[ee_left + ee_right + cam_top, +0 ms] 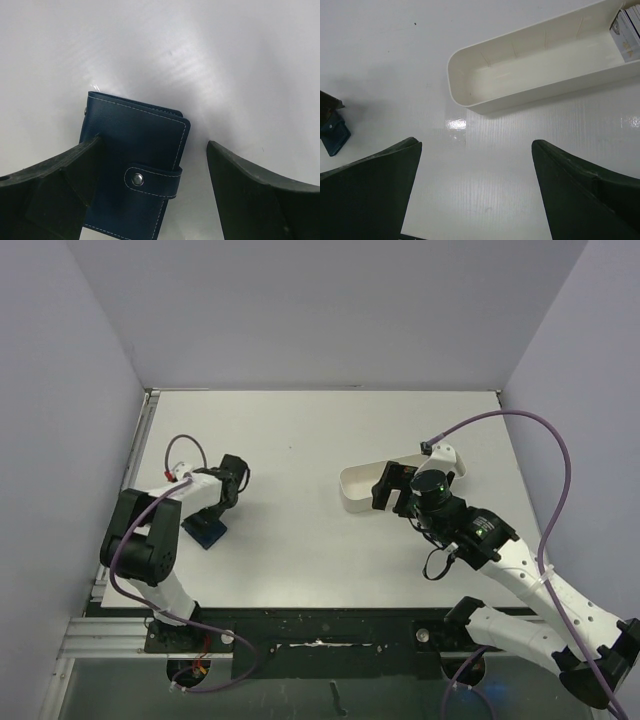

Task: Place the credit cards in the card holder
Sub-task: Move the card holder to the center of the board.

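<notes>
White glossy counter [300, 440], with the small navy-blue stitched folding card holder [135, 150] lying snapped shut at the top view's lower left, under the spread jaws of the left gripper [152, 145], probably light and pliable, best pinched across its long edges; right gripper [476, 144] likewise open, empty.

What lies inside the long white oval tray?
The long white oval tray is mostly bare inside. At one end sits a pale printed flat item, cut off by the picture's edge, its rest hidden.
</notes>
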### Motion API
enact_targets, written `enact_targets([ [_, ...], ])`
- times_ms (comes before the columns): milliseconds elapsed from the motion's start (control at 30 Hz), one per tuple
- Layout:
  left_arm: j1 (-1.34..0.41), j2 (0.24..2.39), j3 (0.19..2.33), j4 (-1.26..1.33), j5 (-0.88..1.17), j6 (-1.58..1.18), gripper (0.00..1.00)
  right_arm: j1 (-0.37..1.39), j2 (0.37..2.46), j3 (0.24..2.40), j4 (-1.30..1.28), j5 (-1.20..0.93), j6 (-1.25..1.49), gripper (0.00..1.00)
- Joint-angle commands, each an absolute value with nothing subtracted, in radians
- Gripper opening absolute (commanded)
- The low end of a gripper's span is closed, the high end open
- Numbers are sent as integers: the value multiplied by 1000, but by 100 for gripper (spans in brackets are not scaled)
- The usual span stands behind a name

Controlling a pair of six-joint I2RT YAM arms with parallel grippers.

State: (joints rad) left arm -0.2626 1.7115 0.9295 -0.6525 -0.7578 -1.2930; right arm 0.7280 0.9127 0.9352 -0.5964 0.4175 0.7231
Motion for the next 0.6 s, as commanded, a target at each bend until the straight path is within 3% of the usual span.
enact_targets([
  [0, -410, 1732, 900, -615, -433, -1402, 79, 733, 916, 980, -586, 466, 739, 98],
  [300, -614, 1560, 852, -515, -302, -1412, 73, 733, 944, 968, -605, 448, 751, 98],
  [567, -608, 1332, 724, -370, -251, -1214, 75, 734, 954, 959, -595, 416, 769, 98],
])
